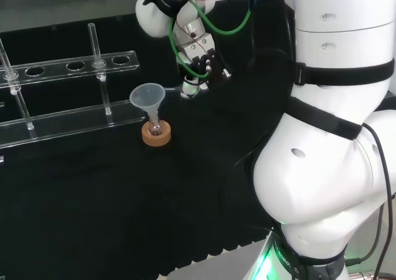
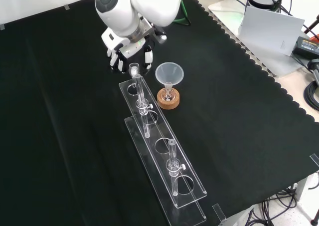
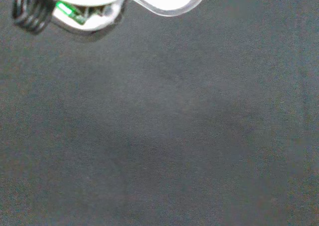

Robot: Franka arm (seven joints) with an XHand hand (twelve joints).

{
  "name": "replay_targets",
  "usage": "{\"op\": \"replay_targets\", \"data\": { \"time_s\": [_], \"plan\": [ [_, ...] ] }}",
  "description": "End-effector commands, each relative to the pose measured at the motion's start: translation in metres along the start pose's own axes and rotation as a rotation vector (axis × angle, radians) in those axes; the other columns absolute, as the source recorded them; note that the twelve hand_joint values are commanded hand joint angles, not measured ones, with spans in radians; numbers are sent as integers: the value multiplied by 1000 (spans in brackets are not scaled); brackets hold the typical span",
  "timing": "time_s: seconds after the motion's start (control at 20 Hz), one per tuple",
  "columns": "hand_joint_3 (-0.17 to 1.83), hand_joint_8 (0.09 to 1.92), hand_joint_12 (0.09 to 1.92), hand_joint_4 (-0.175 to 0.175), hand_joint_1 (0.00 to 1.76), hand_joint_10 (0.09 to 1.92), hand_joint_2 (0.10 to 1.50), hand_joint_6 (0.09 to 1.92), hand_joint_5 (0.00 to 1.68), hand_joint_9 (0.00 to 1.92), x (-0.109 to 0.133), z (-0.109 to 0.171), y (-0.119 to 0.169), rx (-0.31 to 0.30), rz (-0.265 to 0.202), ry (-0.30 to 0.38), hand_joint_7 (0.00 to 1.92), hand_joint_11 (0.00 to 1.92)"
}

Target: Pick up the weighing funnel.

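The hand (image 2: 129,47) hangs low over the cloth (image 2: 60,116), near its far edge in the front view, just left of the funnel (image 2: 169,74) and by the end of the rack (image 2: 172,166). In the wrist view a clear curved rim, which I take for the weighing funnel (image 3: 167,7), sits close by the palm, with the cloth near beneath. The hand grips it. The approach looks done; so does the grasp, and the lift seems under way.
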State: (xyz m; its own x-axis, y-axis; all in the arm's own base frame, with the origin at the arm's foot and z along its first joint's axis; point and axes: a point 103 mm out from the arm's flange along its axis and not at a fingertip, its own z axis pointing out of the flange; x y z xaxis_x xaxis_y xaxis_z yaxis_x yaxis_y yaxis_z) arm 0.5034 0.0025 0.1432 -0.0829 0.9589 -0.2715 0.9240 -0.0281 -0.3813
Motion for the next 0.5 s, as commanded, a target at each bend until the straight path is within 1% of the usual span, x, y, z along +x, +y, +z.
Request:
{"op": "replay_targets", "data": {
  "time_s": [0.05, 0.5],
  "plan": [
    [682, 594, 1132, 175, 1132, 353, 623, 595, 1322, 895, -18, -12, -22, 18, 28, -40, 572, 688],
    [679, 588, 1137, 175, 1133, 344, 621, 578, 1331, 870, -32, -27, -48, 47, 51, -77, 540, 667]
  ]
}}
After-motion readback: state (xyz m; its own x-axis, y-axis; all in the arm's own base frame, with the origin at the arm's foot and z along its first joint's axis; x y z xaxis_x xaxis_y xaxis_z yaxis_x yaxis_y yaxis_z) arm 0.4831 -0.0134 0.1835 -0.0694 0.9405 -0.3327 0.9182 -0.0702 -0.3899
